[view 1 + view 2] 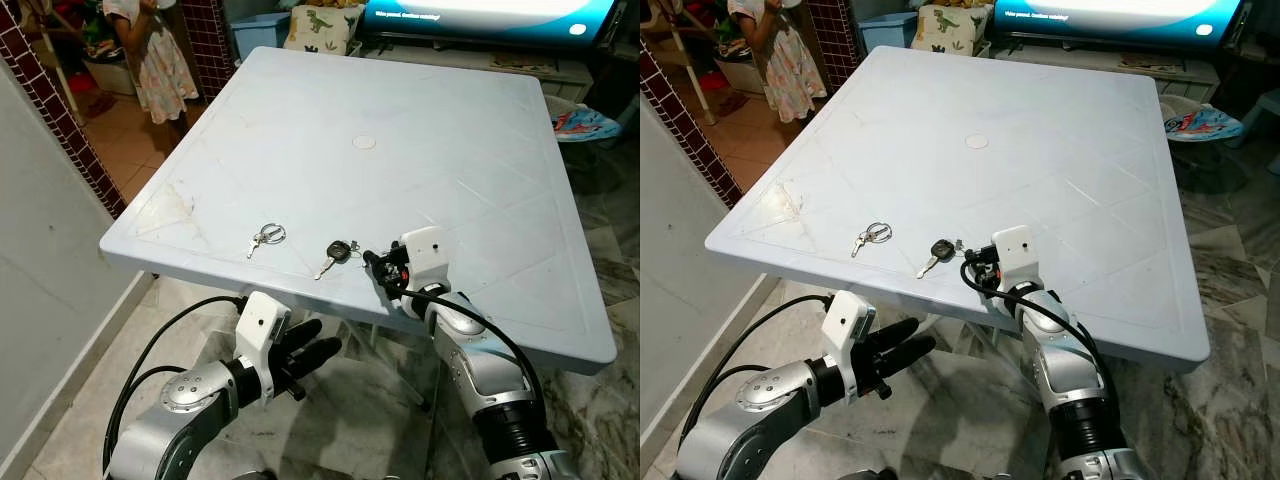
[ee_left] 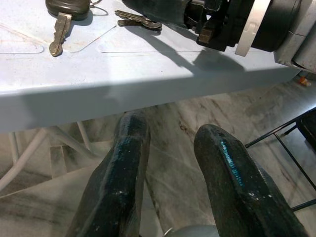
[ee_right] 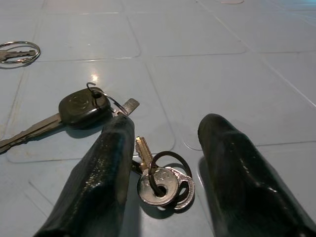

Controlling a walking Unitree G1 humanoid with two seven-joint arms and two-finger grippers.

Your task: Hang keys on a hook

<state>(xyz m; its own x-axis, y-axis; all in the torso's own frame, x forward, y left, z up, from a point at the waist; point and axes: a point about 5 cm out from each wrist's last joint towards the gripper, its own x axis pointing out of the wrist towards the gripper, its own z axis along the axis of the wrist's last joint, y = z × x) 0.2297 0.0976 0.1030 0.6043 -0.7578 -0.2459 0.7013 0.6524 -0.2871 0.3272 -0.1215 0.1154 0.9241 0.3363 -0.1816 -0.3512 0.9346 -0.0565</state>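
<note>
Three sets of keys lie near the front edge of the pale blue table (image 1: 300, 120): a ring with small keys (image 1: 267, 237), a black-headed key (image 1: 337, 252), and a small silver key bunch (image 3: 159, 181). My right gripper (image 3: 169, 126) rests low on the table, open, with its fingers (image 3: 101, 177) on either side of the silver bunch. The black-headed key (image 3: 81, 106) lies just beyond one fingertip, and the ring of keys (image 3: 19, 51) lies farther off. My left gripper (image 1: 325, 337) hangs open below the table's front edge, holding nothing.
A person in a patterned dress (image 1: 150, 55) stands at the far left beyond the table. A screen (image 1: 480, 15) and a dinosaur-print cushion (image 1: 320, 25) sit behind the table. A grey wall (image 1: 40, 250) runs along my left. Marble floor (image 1: 380, 400) lies below.
</note>
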